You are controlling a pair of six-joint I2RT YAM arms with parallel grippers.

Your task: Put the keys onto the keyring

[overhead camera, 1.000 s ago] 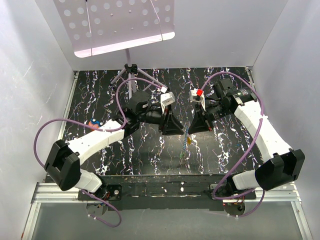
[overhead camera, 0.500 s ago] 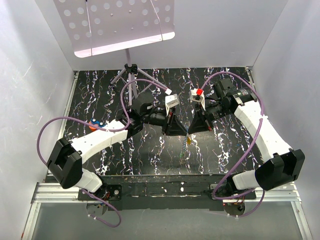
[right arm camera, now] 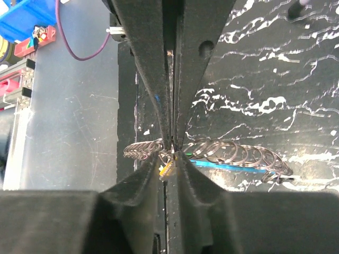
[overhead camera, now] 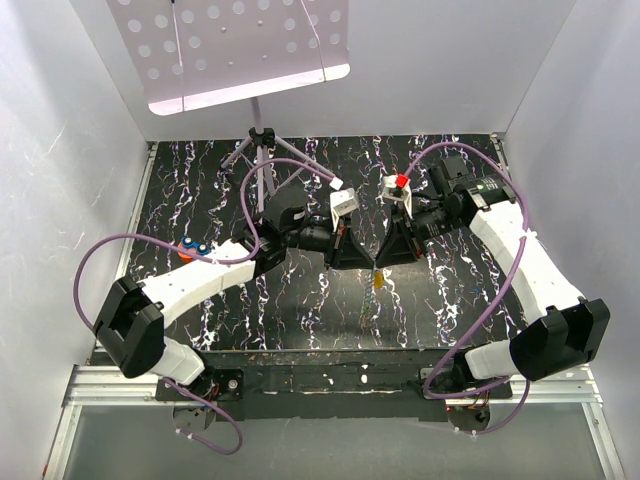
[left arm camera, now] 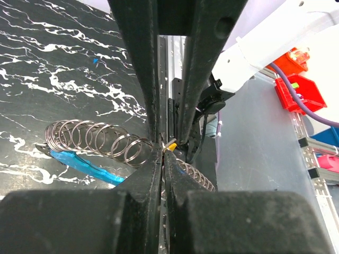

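Observation:
In the top view my left gripper and right gripper meet tip to tip above the middle of the black marbled table. A yellow-orange key hangs just below them. In the right wrist view my right gripper is opening, with the yellow key at the tips of its jaws. A coiled chain of steel keyrings runs across behind the tips, with a bright blue flat piece, perhaps the blue key, under it. In the left wrist view my left gripper is shut at the keyring coil, a yellow tip at its end.
A tripod stand holding a perforated white board stands at the back centre. A small red and blue item lies by the left arm. White walls close in both sides. Red bins show beyond the table's edge.
My left gripper has moved right until its tips meet the right gripper's. The hanging chain and yellow key have stayed about where they were under the two grippers.

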